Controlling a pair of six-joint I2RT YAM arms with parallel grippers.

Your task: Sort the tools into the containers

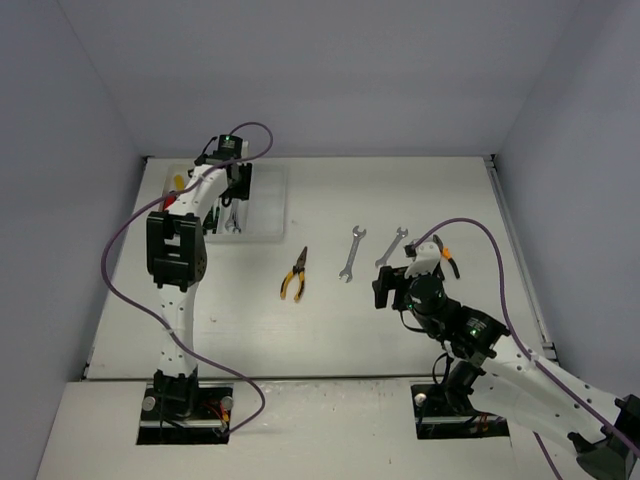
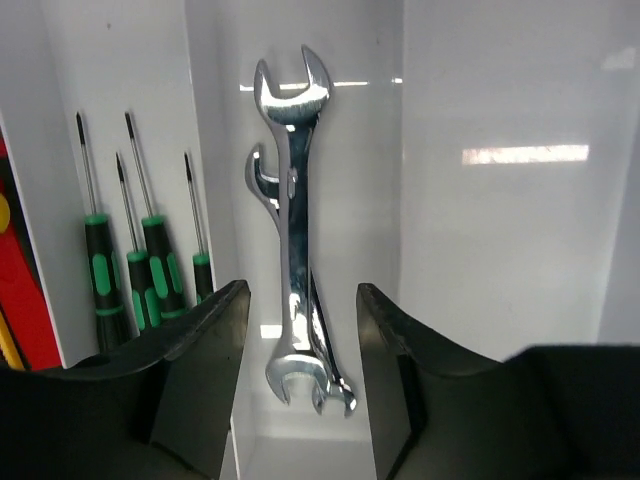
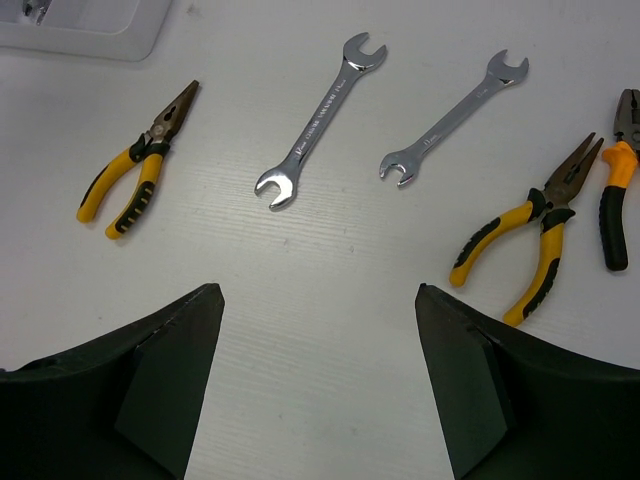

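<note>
— Wrenches (image 2: 297,230) of silver steel, open-ended: where do they lie?
— Two lie stacked lengthwise in one compartment of the shallow white plastic tray (image 2: 500,250), at the table's far left. Green-and-black-handled screwdrivers (image 2: 155,260) fill the compartment to their left.
— And the left pincer (image 2: 302,295)?
— It hangs over the pair, its fingers parted on either side and gripping nothing.
— The right pincer (image 3: 318,290)?
— Wide open and empty above the white table (image 3: 320,260). Beyond it lie two more silver wrenches (image 3: 320,120), with yellow-handled pliers (image 3: 135,170) to their left.
</note>
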